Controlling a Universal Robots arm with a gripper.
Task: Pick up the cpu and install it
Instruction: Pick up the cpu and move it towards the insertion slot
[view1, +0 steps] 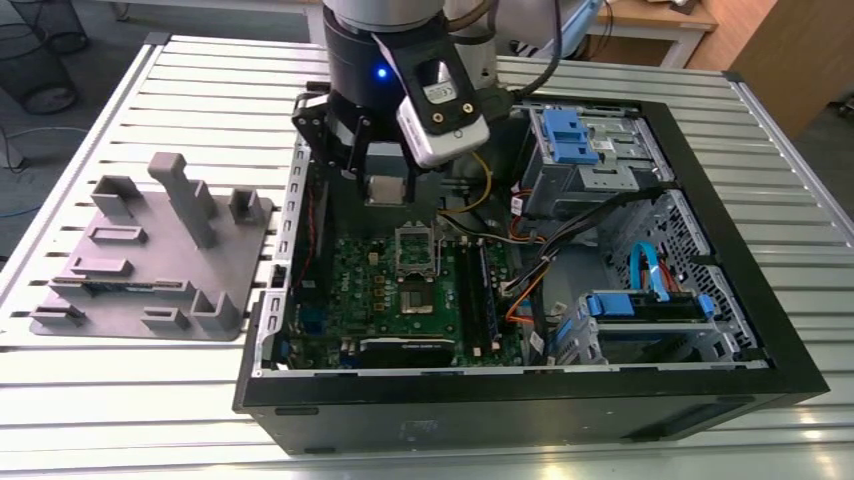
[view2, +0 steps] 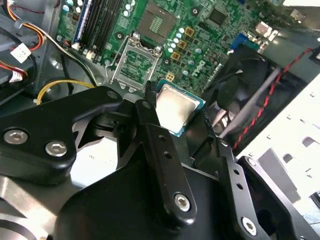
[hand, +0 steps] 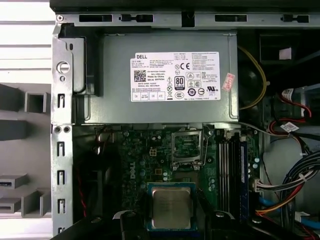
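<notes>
You are at the carrying stage. The cpu (view2: 176, 111) is pinched by its edges between the part-open fingers of the gripper (view2: 178, 106), with its shiny top turned up toward the wrist. It hangs in the air, clear of the motherboard (hand: 140, 165).

The install is not yet done. The hollow socket frame (hand: 187, 148) lies below the gripper and a little ahead of it, with nothing seated there.

As I judge it, seating the chip calls for:
- squaring its edges to the socket;
- centring it over the opening;
- a slow, level descent, since a tilted chip could bend contacts.

The arm stands nearly upright, wrist pointing straight down into the open case (view1: 534, 410). The gripper is over the power supply (hand: 115, 100) end of the board. The grey tray (view1: 147, 270) sits well off to the gripper's side on the desk (view1: 80, 400).
</notes>
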